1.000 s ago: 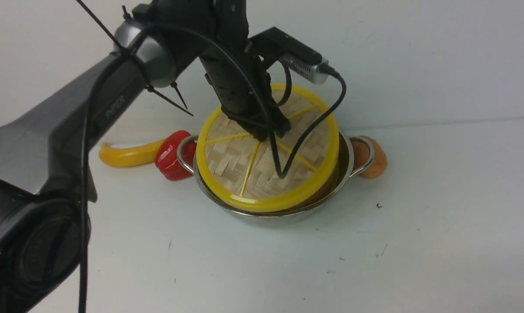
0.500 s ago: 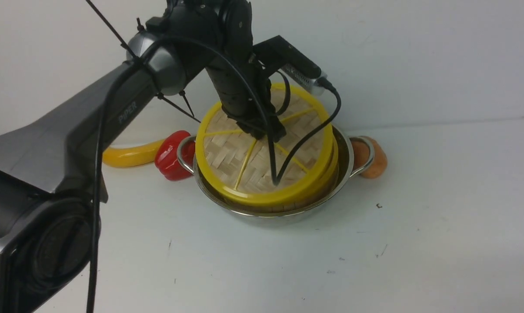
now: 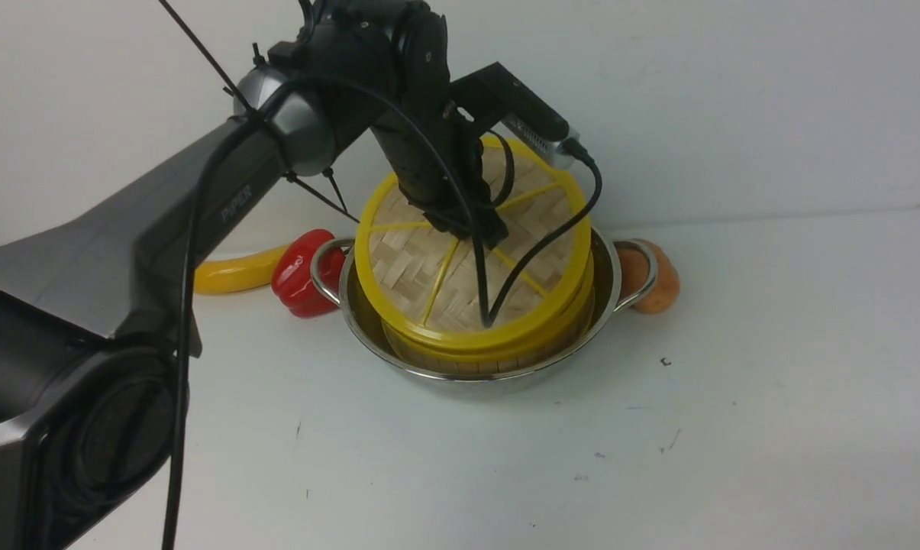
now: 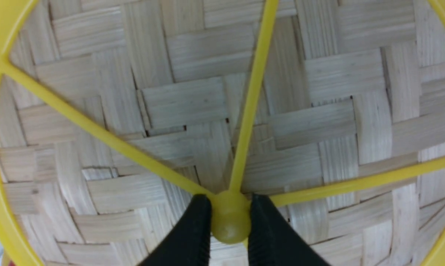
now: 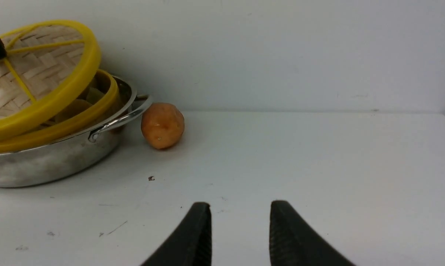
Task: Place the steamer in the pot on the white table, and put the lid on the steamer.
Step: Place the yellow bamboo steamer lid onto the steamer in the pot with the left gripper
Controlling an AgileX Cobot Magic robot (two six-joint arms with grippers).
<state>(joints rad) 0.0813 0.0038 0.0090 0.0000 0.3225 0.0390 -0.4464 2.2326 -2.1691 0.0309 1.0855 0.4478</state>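
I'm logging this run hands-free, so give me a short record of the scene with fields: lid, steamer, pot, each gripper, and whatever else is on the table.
lid: tilted over the steamer, far edge raised, not seated flat
steamer: inside the pot
pot: on the white table
left gripper: shut on the lid's knob
right gripper: open, empty, over the table
others: red pepper and yellow curved toy on the pot's left, orange toy on its right
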